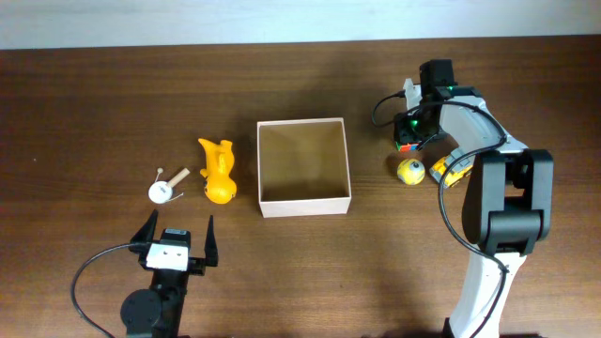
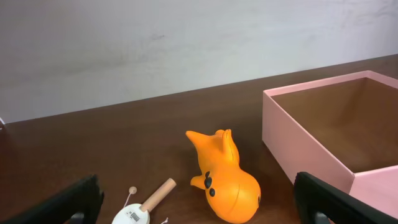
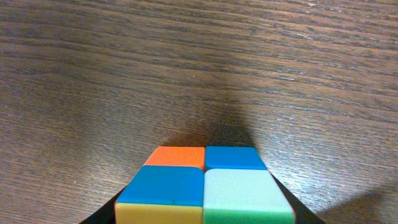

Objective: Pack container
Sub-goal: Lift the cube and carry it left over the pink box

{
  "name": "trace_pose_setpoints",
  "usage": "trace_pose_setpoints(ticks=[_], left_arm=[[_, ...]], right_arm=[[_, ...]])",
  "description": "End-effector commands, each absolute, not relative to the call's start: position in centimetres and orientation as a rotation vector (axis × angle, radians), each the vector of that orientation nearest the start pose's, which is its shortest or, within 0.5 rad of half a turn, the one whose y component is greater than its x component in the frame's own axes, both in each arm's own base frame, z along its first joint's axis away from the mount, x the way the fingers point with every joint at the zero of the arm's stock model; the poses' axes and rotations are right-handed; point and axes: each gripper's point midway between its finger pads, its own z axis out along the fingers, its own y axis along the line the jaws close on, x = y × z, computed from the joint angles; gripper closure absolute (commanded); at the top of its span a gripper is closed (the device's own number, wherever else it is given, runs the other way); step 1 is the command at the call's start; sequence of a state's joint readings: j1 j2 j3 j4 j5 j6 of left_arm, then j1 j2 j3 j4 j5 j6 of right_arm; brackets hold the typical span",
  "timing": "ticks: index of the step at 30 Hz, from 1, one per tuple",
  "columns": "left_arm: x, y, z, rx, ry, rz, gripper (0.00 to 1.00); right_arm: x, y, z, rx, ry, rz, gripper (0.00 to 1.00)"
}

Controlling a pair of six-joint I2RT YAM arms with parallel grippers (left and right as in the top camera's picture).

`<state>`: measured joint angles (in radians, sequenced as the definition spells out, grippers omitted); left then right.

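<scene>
Container: white outer walls, tinted pale pink in the left wrist view; tan-brown inside. Table: dark brown with fine wood grain. Animal toy: orange-yellow with small black markings. Cube: orange, blue, pale green and yellow tiles. Ball: yellow with dark marks. Disc: white.

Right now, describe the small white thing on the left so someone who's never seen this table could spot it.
Start at the square container in the centre and go left, past the orange toy beside it. Just beyond sits a small white disc with a short wooden peg. It is the only white toy there, far smaller than its orange neighbour.
</scene>
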<state>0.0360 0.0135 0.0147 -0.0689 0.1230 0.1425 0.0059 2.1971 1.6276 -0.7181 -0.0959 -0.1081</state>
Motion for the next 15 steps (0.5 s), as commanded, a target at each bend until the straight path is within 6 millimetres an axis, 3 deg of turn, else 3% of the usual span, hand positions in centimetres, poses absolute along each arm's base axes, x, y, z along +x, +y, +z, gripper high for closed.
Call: trace_pose_setpoints(ticks=[1,6,15], left_arm=[[24.6,-1.0,15.9,0.186,1.628,0.057,0.01],[24.6,-1.0,15.9,0.186,1.628,0.057,0.01],[24.6,-1.0,15.9,0.186,1.628,0.057,0.01]], right_arm=[[47.9,2.1,0.2,-0.170,2.866,0.133,0.53],[48.7,2.6,2.2,-0.174,2.844,0.172,0.52],[50.9,7.6,13.8,-0.266,2.679,0.567,0.52]])
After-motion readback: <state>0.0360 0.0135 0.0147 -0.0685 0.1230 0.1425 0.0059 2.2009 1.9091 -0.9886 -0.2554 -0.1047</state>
